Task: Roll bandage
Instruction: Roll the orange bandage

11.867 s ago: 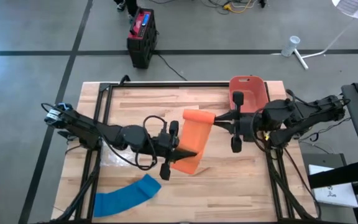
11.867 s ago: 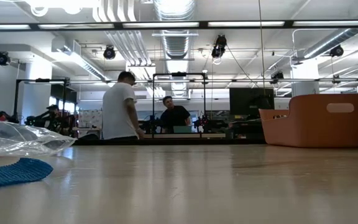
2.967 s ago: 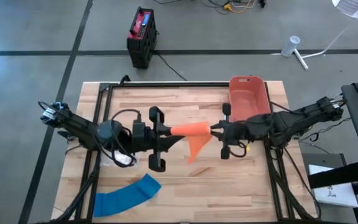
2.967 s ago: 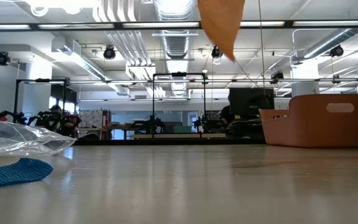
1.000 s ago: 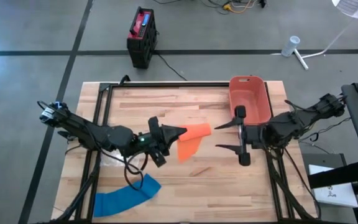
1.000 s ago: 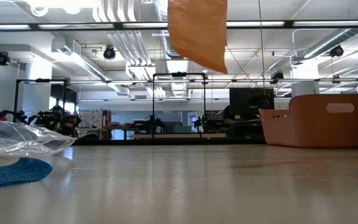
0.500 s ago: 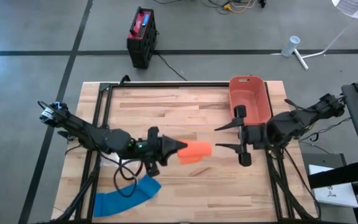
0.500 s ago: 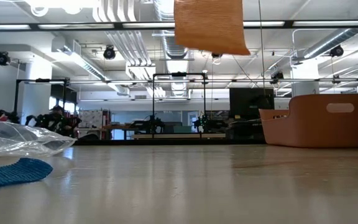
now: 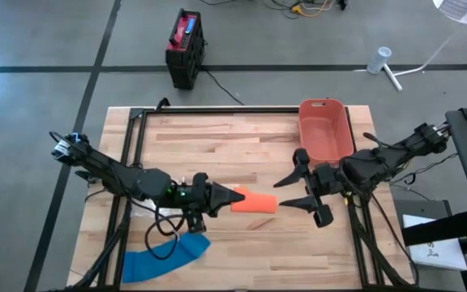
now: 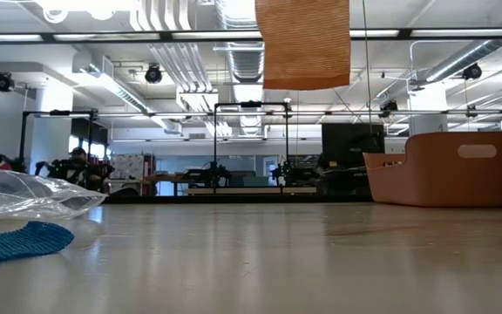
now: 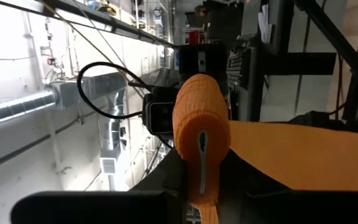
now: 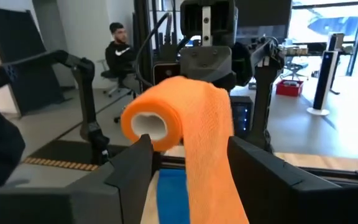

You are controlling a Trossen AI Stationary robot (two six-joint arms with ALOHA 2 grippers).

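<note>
While the roll hangs in the air: the left gripper is pinching the orange bandage by one end of its wound core, above the middle of the table.
Right gripper: spread wide, holding nothing, its fingers on either side of the roll's free end without touching.
Loose tail: drapes down from the roll, clear of the table in the low view.
Doing it well: I judge the right gripper should close squarely on the free end first; then keep the tail taut and aligned while turning, so the layers stack evenly.
Risk: a slack tail would likely wind crooked.
</note>
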